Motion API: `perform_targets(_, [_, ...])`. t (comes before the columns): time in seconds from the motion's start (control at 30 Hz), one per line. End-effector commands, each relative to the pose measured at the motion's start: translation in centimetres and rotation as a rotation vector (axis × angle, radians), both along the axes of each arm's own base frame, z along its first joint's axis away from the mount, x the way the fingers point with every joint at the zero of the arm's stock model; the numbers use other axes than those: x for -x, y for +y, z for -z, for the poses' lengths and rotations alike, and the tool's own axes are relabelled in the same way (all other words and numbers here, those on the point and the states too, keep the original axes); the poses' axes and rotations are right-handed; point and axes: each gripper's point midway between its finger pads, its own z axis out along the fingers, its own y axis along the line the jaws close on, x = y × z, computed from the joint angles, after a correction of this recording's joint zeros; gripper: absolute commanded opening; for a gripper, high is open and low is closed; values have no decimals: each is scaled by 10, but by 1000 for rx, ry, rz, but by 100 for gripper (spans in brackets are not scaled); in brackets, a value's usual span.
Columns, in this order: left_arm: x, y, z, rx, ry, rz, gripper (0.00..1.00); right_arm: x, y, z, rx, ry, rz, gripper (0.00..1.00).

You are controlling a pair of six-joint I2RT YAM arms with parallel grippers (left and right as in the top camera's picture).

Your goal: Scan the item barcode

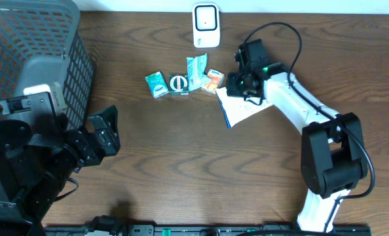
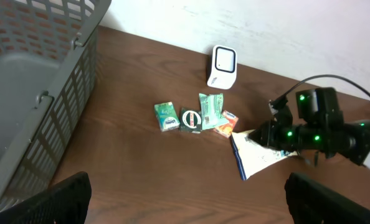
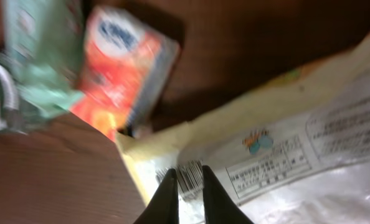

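Observation:
The item, a flat white packet with a blue edge (image 1: 241, 109) (image 2: 260, 159), lies right of centre on the wooden table. In the right wrist view its printed side (image 3: 284, 155) shows a barcode (image 3: 190, 171) at the corner. My right gripper (image 1: 238, 87) (image 3: 186, 174) is down on that corner, and its two thin fingers are pinched together on the packet with the barcode strip between them. A white scanner (image 1: 206, 26) (image 2: 223, 66) stands at the table's far edge. My left gripper (image 1: 103, 134) (image 2: 188, 202) hovers open and empty at the near left.
A row of small goods lies left of the packet: a green box (image 1: 156, 84), a round-faced pack (image 1: 179, 84), a green sachet (image 1: 196, 71) (image 3: 38, 50) and an orange box (image 1: 212, 80) (image 3: 123, 68). A grey mesh basket (image 1: 76, 59) (image 2: 60, 106) fills the left side.

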Motion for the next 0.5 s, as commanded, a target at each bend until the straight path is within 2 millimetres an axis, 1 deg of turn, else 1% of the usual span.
perform_targets(0.0, [0,3,-2,2,-4,-20,98,21,-8,24,90,48,3,6])
perform_targets(0.1, [0,3,-2,2,-4,-20,98,34,-16,38,114,87,6,1])
perform_targets(0.13, [0,3,-2,2,-4,-20,98,39,-20,43,121,108,9,1])
perform_targets(0.17, [0,3,-2,2,-4,-20,98,43,-23,44,128,124,12,1])
perform_targets(0.2, [0,3,-2,2,-4,-20,98,52,-31,46,147,171,22,1])
perform_targets(0.23, [0,3,-2,2,-4,-20,98,56,-36,45,154,191,28,1])
perform_targets(0.33, [0,3,-2,2,-4,-20,98,59,-48,33,162,221,53,1])
perform_targets(0.4, [0,3,-2,2,-4,-20,98,57,-56,17,161,221,66,1])
perform_targets(0.47, [0,3,-2,2,-4,-20,98,55,-62,0,168,204,36,2])
